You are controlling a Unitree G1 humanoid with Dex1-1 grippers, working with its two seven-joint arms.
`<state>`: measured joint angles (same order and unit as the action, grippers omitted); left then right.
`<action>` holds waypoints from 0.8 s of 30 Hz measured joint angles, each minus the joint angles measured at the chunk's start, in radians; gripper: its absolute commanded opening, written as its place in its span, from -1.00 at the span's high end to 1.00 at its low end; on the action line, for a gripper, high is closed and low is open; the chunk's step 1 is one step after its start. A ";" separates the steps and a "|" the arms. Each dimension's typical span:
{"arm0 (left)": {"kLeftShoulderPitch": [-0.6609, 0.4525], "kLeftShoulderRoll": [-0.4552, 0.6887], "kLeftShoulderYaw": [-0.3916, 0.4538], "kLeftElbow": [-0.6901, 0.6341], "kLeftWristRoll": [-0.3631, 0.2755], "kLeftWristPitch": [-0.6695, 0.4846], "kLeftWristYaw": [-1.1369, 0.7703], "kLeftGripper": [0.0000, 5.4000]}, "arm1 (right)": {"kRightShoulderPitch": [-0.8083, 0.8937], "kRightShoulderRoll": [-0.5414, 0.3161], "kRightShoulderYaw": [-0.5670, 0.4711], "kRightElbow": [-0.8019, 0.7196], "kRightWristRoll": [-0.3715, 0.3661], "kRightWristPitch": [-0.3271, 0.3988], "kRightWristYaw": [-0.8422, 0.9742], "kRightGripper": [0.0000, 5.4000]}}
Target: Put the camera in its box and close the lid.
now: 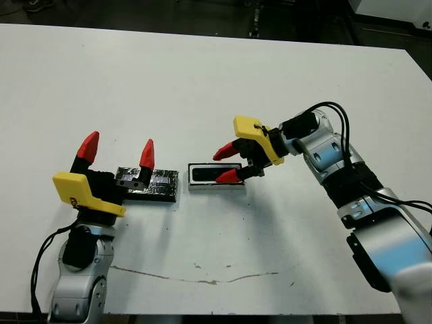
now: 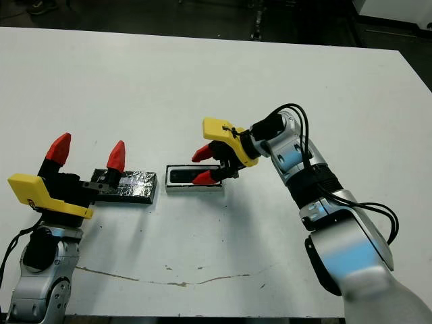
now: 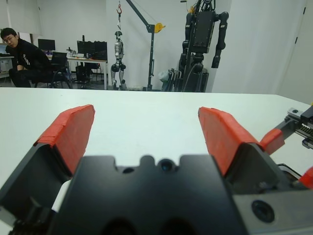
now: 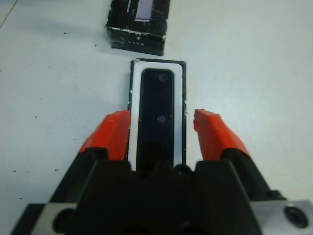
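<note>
The slim glossy black camera (image 4: 156, 115) lay inside the shallow white-lined box (image 4: 181, 105), directly between the spread red fingers of the right hand (image 1: 227, 165), which gripped nothing; the left hand (image 1: 116, 150) was spread wide too.

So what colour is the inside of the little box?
White, around the black camera lying in the box. The right wrist view shows it best.

White table (image 1: 202, 88), dark floor (image 1: 202, 12) beyond. White walls (image 3: 254, 39), desk with monitors (image 3: 90, 51), seated person (image 3: 24, 58), standing humanoid robots (image 3: 203, 44).
</note>
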<state>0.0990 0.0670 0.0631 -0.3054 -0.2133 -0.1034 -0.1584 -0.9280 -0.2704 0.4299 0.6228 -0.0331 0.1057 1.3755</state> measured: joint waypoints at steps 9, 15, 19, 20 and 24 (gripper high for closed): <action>0.001 0.000 0.000 0.000 0.001 0.000 -0.001 -1.00 | -0.004 -0.033 -0.043 -0.034 0.003 -0.004 0.006 -0.95; 0.002 0.000 0.001 0.000 -0.004 0.000 -0.001 -1.00 | -0.004 -0.079 -0.126 -0.123 0.075 0.072 0.017 -0.99; 0.001 0.004 0.003 -0.001 -0.006 0.000 -0.004 -1.00 | 0.055 -0.124 -0.233 -0.264 0.155 0.140 -0.043 -0.99; 0.000 0.012 0.006 -0.002 -0.006 0.001 -0.009 -1.00 | 0.092 -0.132 -0.269 -0.320 0.179 0.178 -0.084 -0.99; -0.020 0.087 0.036 -0.006 -0.025 0.010 -0.079 -1.00 | 0.294 -0.142 -0.413 -0.575 0.245 0.299 -0.292 -0.99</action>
<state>0.0793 0.1540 0.0988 -0.3112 -0.2381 -0.0930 -0.2377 -0.6340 -0.4125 0.0166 0.0481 0.2120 0.4044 1.0830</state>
